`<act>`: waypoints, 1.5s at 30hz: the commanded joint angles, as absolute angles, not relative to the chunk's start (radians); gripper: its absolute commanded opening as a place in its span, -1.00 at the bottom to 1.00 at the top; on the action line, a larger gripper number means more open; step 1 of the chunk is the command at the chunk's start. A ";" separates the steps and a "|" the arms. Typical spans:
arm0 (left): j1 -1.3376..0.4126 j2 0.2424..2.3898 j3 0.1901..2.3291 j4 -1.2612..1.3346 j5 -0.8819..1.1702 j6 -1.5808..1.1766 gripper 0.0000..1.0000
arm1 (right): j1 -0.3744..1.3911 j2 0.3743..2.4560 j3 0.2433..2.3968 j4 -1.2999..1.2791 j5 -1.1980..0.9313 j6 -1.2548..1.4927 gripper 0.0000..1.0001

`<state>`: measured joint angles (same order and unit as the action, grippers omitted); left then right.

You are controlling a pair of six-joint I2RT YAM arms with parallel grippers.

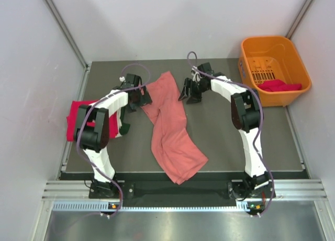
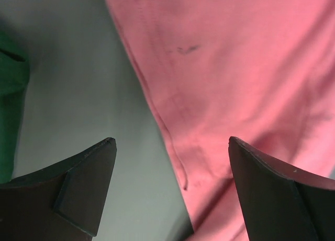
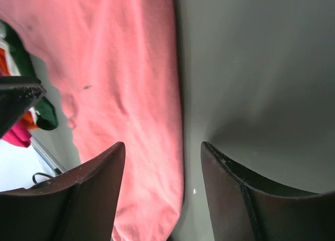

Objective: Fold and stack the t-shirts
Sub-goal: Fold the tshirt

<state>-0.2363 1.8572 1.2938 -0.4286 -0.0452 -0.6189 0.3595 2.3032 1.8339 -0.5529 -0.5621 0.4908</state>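
Note:
A large salmon-pink t-shirt (image 1: 170, 128) lies crumpled in a long strip down the middle of the dark table. My left gripper (image 1: 142, 98) is open at the shirt's upper left edge; in the left wrist view (image 2: 170, 140) the shirt's hem (image 2: 235, 73) runs between the jaws. My right gripper (image 1: 189, 93) is open at the upper right edge; in the right wrist view (image 3: 163, 144) the shirt's edge (image 3: 131, 94) lies between the jaws. A magenta-red t-shirt (image 1: 78, 117) lies at the left edge, partly hidden by my left arm. Dark green cloth (image 2: 10, 94) shows beside it.
An orange plastic basket (image 1: 275, 50) stands at the back right with a magenta-red cloth (image 1: 280, 85) inside. Grey walls close in the table on the left, back and right. Green (image 3: 46, 113) and magenta (image 3: 15, 136) cloth show at the left in the right wrist view.

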 commanded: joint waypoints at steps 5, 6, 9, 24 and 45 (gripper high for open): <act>-0.206 1.960 1.327 -0.341 -0.045 -0.649 0.65 | 0.394 2.395 1.891 -0.517 -0.598 0.529 0.00; -0.199 1.976 1.334 -0.333 -0.041 -0.650 0.56 | 0.396 2.395 1.893 -0.511 -0.601 0.534 -0.07; -0.187 2.075 1.408 -0.314 -0.005 -0.649 0.15 | 0.391 2.387 1.891 -0.486 -0.591 0.555 -0.57; -0.163 2.523 2.049 -0.317 0.268 -0.609 -1.00 | 0.204 2.329 1.796 -0.396 -0.583 0.574 -1.00; -0.183 2.159 1.735 -0.190 0.266 -0.560 0.84 | 0.161 2.001 1.407 -0.241 -0.480 0.535 0.22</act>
<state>-0.1902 2.3661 1.8862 -0.2108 0.3309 -0.5884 0.1596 2.1529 1.5131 -0.2646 -0.5293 0.5915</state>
